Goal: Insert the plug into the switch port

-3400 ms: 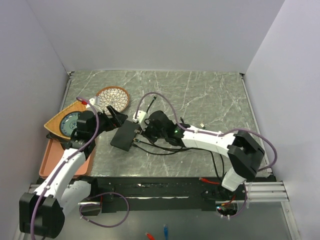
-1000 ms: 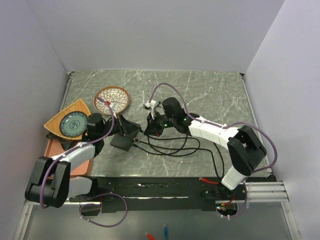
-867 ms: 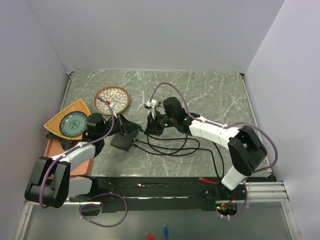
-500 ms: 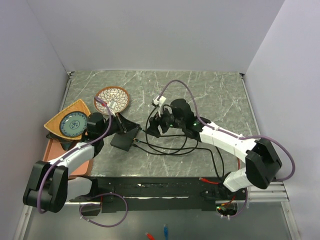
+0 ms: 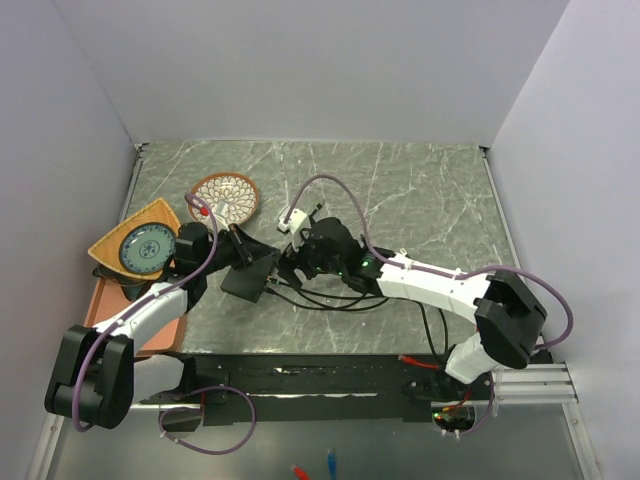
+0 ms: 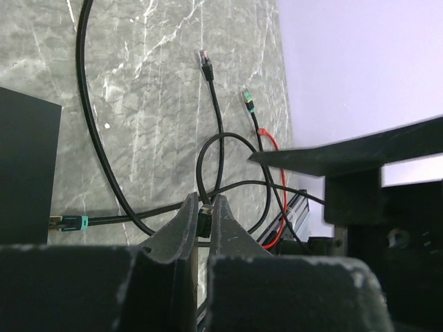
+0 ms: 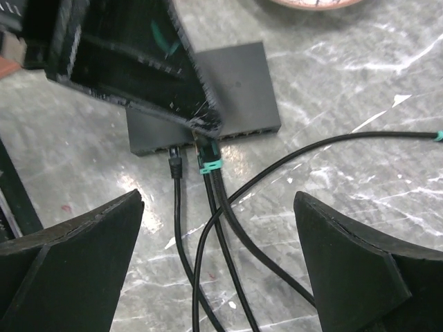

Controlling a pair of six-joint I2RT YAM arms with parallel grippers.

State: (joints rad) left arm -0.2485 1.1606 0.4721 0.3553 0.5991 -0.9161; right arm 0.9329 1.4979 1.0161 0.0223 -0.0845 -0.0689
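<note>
The switch (image 5: pixel 243 281) is a flat black box lying left of centre; its top shows in the right wrist view (image 7: pixel 239 86) and one end in the left wrist view (image 6: pixel 26 173). My left gripper (image 6: pixel 201 202) is shut on a small black plug (image 6: pixel 203 223) with its cable, held in the air beside the switch. This plug sits in no port. A teal-banded plug (image 7: pixel 208 164) and a plain black plug (image 7: pixel 175 163) meet the switch's socket edge. My right gripper (image 7: pixel 221 256) stands wide open over the cables, just right of the switch (image 5: pixel 290 268), holding nothing.
Black cables (image 5: pixel 340 297) loop across the marble top. Two loose plug ends (image 6: pixel 203 55) (image 6: pixel 247 102) and a red cable (image 6: pixel 270 142) lie further off. A round patterned dish (image 5: pixel 225 197), an orange triangular plate (image 5: pixel 140 248) and a pink tray (image 5: pixel 108 305) sit at the left.
My right gripper has gone from shut to wide open and now hangs a little higher. My left gripper has closed fully on the plug.
</note>
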